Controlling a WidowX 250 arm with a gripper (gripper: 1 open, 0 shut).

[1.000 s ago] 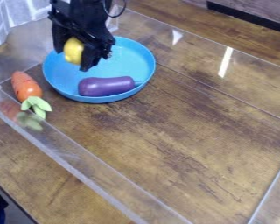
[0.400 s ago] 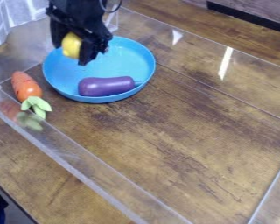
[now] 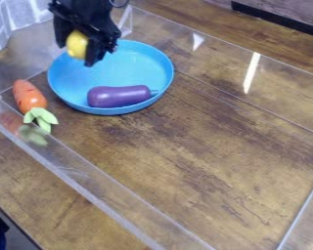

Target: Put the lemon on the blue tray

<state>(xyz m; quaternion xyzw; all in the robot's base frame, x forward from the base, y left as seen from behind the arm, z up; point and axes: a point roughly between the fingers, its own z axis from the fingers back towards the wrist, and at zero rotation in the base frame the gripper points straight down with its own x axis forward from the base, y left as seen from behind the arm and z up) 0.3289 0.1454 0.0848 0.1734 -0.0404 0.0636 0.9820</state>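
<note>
Since the earlier frame, claw (image 3: pixel 81 41) and lemon (image 3: pixel 77 45) shifted slightly up in the frame. Claw closed on the lemon, upper left of the frame, over the upper-left part of the blue tray (image 3: pixel 136 66). Purple eggplant (image 3: pixel 118 97) lies in the tray, lower part. Orange carrot (image 3: pixel 30 96) with green top on the table (image 3: pixel 205 151), left side of the frame, just beside the tray. Can't tell if lemon touches tray.

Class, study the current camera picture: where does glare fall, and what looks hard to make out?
In the camera view, bright streaks of glare cross the wooden table at upper right; the dark tool blurs into one mass, its fingers hard to separate around the lemon.
</note>
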